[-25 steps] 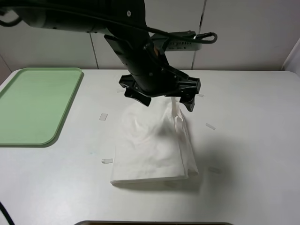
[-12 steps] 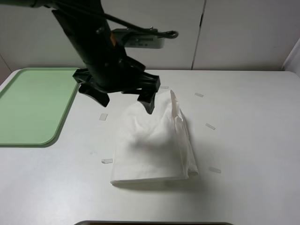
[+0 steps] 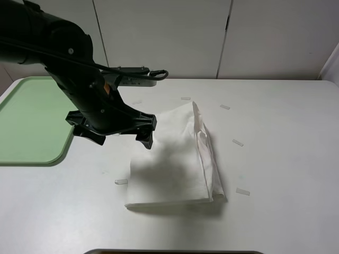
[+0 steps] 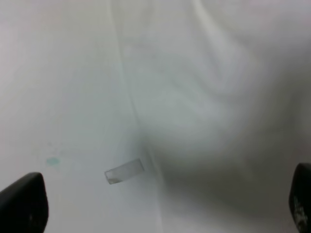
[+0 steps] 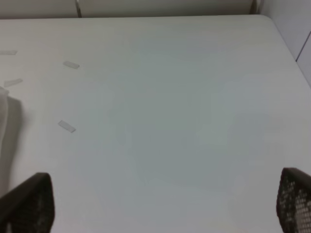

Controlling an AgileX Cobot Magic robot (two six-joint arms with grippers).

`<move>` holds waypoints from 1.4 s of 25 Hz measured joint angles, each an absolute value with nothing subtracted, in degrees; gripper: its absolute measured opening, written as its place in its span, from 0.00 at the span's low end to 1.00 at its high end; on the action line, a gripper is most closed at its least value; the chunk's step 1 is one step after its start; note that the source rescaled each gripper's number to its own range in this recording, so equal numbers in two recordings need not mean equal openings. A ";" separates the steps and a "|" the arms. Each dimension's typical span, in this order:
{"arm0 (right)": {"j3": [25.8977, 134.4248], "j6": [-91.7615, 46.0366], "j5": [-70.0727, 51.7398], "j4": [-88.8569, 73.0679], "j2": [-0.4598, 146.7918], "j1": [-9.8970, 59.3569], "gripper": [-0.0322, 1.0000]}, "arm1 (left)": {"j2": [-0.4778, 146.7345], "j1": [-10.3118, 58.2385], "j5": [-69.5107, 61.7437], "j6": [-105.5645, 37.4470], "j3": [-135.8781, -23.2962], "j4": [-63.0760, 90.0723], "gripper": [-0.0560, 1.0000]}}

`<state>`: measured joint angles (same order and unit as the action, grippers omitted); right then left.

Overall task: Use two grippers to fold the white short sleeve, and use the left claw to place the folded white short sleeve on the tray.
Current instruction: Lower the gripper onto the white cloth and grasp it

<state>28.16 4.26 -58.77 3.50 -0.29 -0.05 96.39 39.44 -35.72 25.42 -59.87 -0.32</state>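
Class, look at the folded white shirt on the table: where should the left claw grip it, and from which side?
Probably the white short sleeve's tidy straight left edge, approached from the tray side. The open left claw hovers there, while the right edge is bunched and uneven.

Left arm low over the table, both pincers open.
The left arm (image 3: 63, 53) reaches in from the upper left, its left pincer (image 3: 119, 132) pointing down with jaws spread wide and empty. The right pincer (image 5: 165, 204) shows only its two tips, set far apart.
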 joint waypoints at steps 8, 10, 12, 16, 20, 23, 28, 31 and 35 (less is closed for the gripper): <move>28.16 4.26 -58.77 3.50 -0.29 -0.05 1.00 | 102.28 39.44 -29.71 29.71 -56.92 -0.44 1.00; 28.16 4.26 -58.77 3.50 -0.29 -0.05 1.00 | 104.05 39.44 -28.25 29.77 -56.92 0.39 0.99; 28.16 4.26 -58.77 3.50 -0.29 -0.05 1.00 | 105.72 39.44 -26.78 29.89 -56.92 1.35 0.99; 28.16 4.26 -58.77 3.50 -0.29 -0.05 1.00 | 108.30 39.44 -23.78 29.95 -56.92 2.31 0.98; 28.16 4.26 -58.77 3.50 -0.29 -0.05 1.00 | 112.01 39.44 -22.63 30.00 -59.40 3.41 0.98; 28.16 4.26 -58.77 3.50 -0.29 -0.05 1.00 | 113.93 39.59 -22.56 30.00 -60.82 3.45 0.97; 28.16 4.26 -58.77 3.50 -0.29 -0.05 1.00 | 117.27 41.17 -21.96 30.00 -63.43 3.31 0.91; 28.16 4.26 -58.77 3.50 -0.29 -0.05 1.00 | 117.63 41.63 -21.45 30.00 -63.74 3.26 0.80; 28.16 4.26 -58.77 3.50 -0.29 -0.05 1.00 | 117.85 41.82 -20.71 30.00 -63.75 3.54 0.64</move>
<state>28.16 4.26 -58.77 3.50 -0.29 -0.05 117.85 41.82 -20.71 30.00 -63.75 3.54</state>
